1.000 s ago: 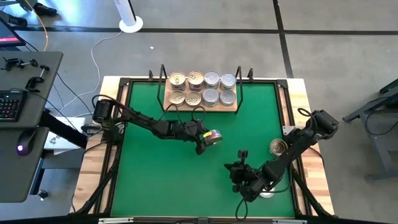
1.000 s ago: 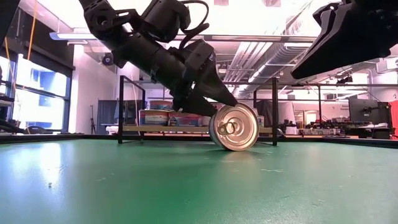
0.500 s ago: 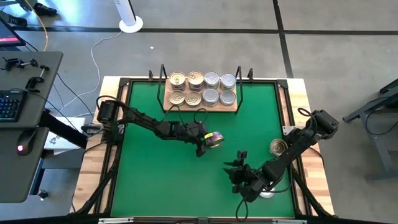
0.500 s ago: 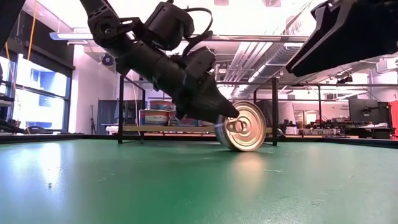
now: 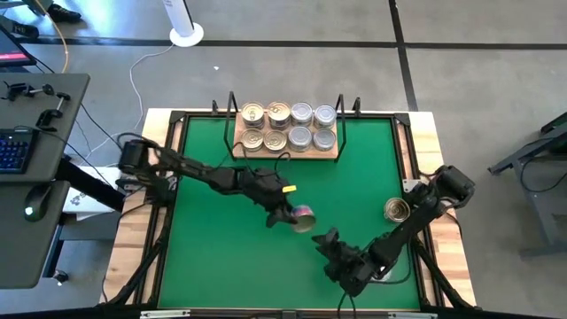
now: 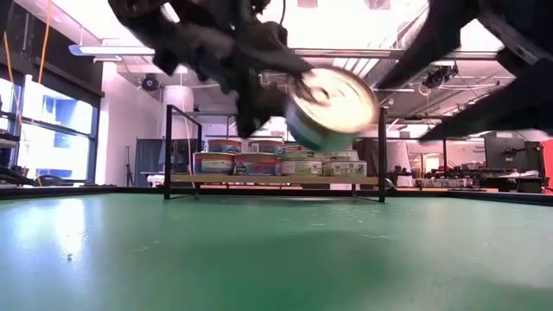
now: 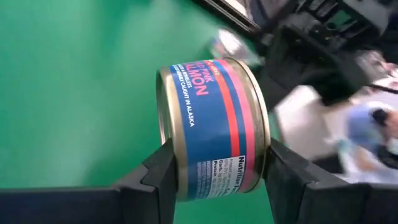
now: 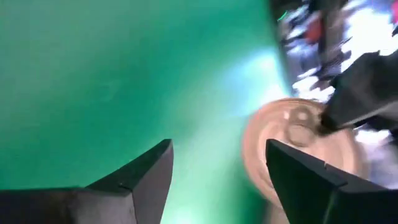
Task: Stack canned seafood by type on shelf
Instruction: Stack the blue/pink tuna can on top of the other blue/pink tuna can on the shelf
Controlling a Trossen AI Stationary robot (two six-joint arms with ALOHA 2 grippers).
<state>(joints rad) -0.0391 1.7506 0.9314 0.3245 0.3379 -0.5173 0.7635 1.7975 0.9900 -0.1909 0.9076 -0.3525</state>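
Nearest, at five o'clock on the green mat [image 5: 204, 248], the right gripper [image 5: 332, 251] hangs with fingers parted, holding nothing. Just beyond, toward eleven o'clock of it, the left gripper [image 7: 214, 168] clamps a blue-and-red salmon can [image 7: 214, 127], apparently lifted off the mat. A loose can [image 5: 396, 209] sits at three o'clock. Farthest, at twelve, the shelf [image 5: 285, 152] holds eight tins [image 5: 289, 127].

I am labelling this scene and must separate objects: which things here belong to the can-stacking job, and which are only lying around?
Part of the job:
- salmon can in the left pincer
- shelf holding eight cans
- loose can by the right arm
- right pincer, open

Just lying about:
- keyboard
- mouse
- white pole base
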